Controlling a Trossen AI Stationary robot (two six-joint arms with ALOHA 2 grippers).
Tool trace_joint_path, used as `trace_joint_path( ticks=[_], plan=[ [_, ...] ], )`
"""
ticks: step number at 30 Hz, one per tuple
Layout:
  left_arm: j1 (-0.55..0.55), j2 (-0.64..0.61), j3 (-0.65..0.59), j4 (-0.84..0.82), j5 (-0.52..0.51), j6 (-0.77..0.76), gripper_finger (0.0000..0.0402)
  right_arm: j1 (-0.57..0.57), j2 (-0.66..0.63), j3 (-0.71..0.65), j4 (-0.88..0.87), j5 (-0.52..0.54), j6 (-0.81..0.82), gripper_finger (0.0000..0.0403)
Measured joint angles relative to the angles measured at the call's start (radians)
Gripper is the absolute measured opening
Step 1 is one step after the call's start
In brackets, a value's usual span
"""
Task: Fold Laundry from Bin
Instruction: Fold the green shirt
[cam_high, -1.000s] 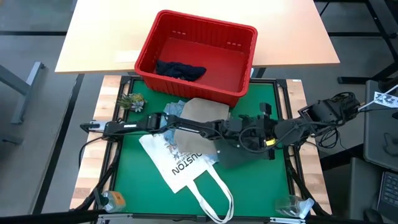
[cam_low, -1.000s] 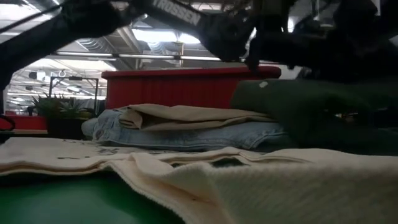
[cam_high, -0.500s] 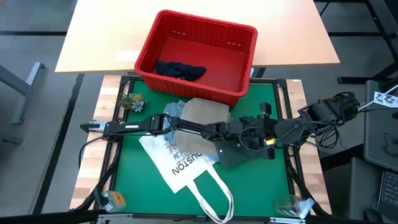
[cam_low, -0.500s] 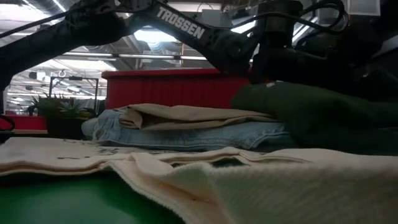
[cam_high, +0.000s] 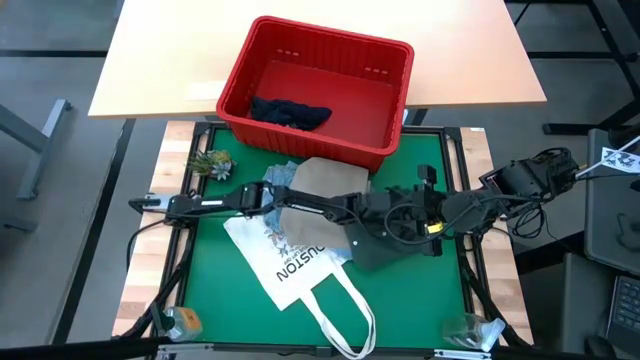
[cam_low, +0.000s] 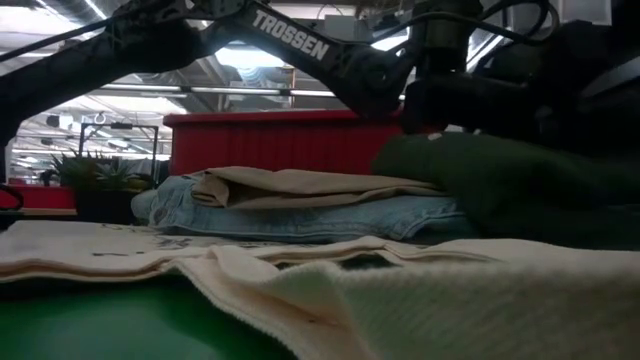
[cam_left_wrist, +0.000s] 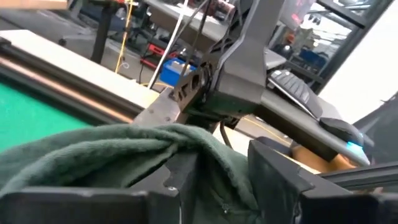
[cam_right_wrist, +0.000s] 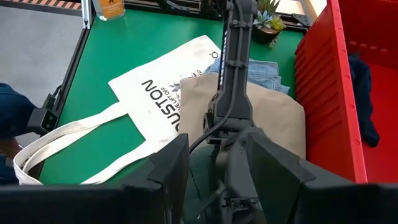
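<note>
Change: the left hand, reaching across to the right half of the bench, had its fingers pressed together a second ago; the left wrist view now shows them spread, a ridge of the dark olive shirt lying loose between them.
Meaning: by my reading the shirt has just been let go after a fold or a placement, so this garment's step looks near its end.
Right hand: the right hand sits just beside the left hand over the same shirt, fingers parted in its own wrist view, nothing pinched.
Shirt: it lies directly under both hands, a dark heap on the green mat.
Other folded laundry: the beige cloth rests on the light blue jeans, just behind the left hand, toward the bin.
Bin: the red bin stands beyond the hands; it holds 1 garment, the dark navy shorts, crumpled on its floor.
Tote bag: the white tote bag lies flat beside the left arm, not part of the laundry.
Left to do: the shorts look like the only piece not yet taken out.
</note>
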Motion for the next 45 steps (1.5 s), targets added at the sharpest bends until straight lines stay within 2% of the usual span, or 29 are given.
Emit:
trace_joint_path(
  ticks=[9,14,21,27,36,38,40,43,45],
  plan=[
    [0.003,-0.016,0.026,-0.055,0.083,0.072,0.013,0.0,0.0,-0.001,-0.018,-0.006,0.002,0.0163],
    [0.007,-0.054,0.026,-0.163,0.093,0.137,0.013,0.0,0.0,-0.001,-0.063,-0.021,0.01,0.0163],
    [0.004,-0.064,0.027,-0.156,0.098,0.197,0.0131,0.0,0.0,-0.001,-0.08,-0.018,0.012,0.0163],
    [0.012,-0.131,0.027,-0.276,0.107,0.216,0.0131,0.0,0.0,-0.001,-0.085,-0.028,0.012,0.0163],
    [0.007,-0.157,0.027,-0.302,0.101,0.28,0.0131,0.0,0.0,-0.001,-0.151,-0.026,0.012,0.0163],
    [0.005,-0.157,0.027,-0.312,0.075,0.28,0.0131,0.0,0.0,-0.001,-0.151,-0.025,0.012,0.0163],
    [0.002,-0.157,0.027,-0.325,0.002,0.279,0.0131,0.0,0.0,-0.001,-0.151,-0.024,0.012,0.0163],
    [-0.005,-0.157,0.026,-0.34,-0.217,0.257,0.0131,0.0,0.0,-0.001,-0.151,-0.023,0.012,0.0163],
    [-0.006,-0.157,0.026,-0.348,-0.296,0.248,0.0131,0.0,0.0,-0.001,-0.151,-0.023,0.012,0.0163]
  ],
)
